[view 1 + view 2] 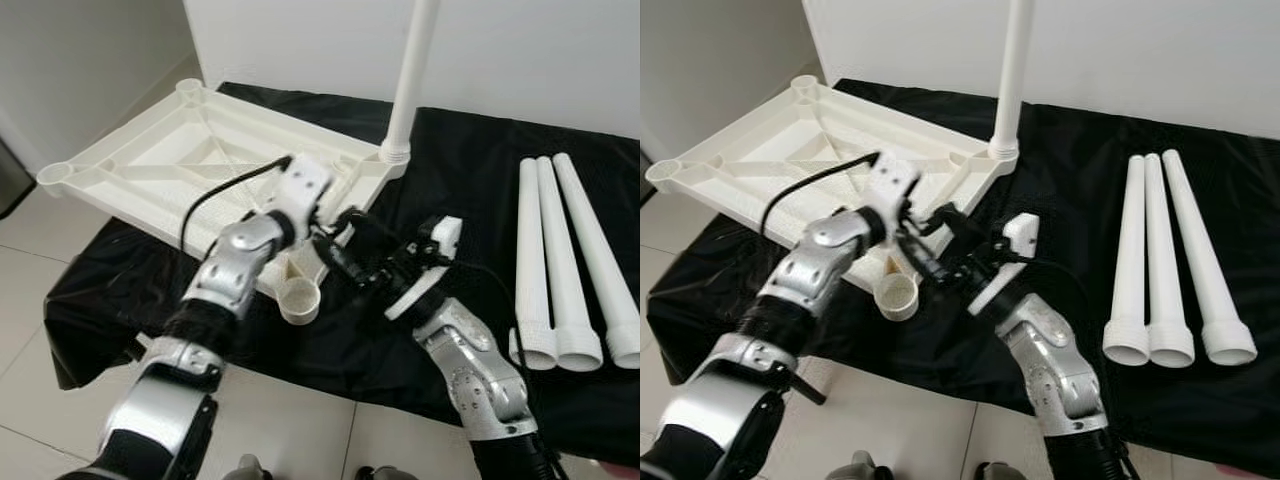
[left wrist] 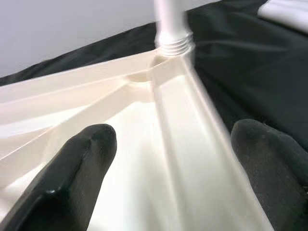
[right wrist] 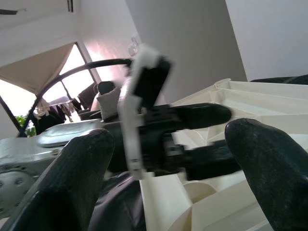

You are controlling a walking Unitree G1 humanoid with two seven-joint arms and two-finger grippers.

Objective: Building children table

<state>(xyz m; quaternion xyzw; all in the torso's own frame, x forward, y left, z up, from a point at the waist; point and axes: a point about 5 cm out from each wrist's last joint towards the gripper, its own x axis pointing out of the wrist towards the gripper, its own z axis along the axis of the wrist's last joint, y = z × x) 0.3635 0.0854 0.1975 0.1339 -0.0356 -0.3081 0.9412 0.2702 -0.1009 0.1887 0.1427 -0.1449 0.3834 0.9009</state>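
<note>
Tabletop (image 1: 180,160) — a white plastic panel lying upside down with its ribbed underside up — rests on a black cloth (image 1: 480,180) that covers the bench. The panel sits tilted, its left side overhanging the left edge of the cloth. A round socket (image 1: 300,300) at the near corner stands empty, as do the sockets at the two left corners. One white leg (image 1: 410,75) stands upright in the far right corner socket, its threaded end seated at the panel.

Three more white legs (image 1: 570,265) lie side by side on the cloth at the right, well apart from the panel, their wide threaded ends pointing toward the robot.

Left pincer (image 1: 335,230) reaches over the near right part of the panel. The left wrist view shows its two black fingers (image 2: 72,168) spread apart, one on each side of a raised rib of the panel, with the upright leg straight ahead; contact with the rib cannot be told.

Right pincer (image 1: 350,250) sits just beside the left one, near the empty socket at the panel's near edge. Its fingers (image 3: 77,163) are open — the right wrist view looks between them at the left pincer and the panel edge.
</note>
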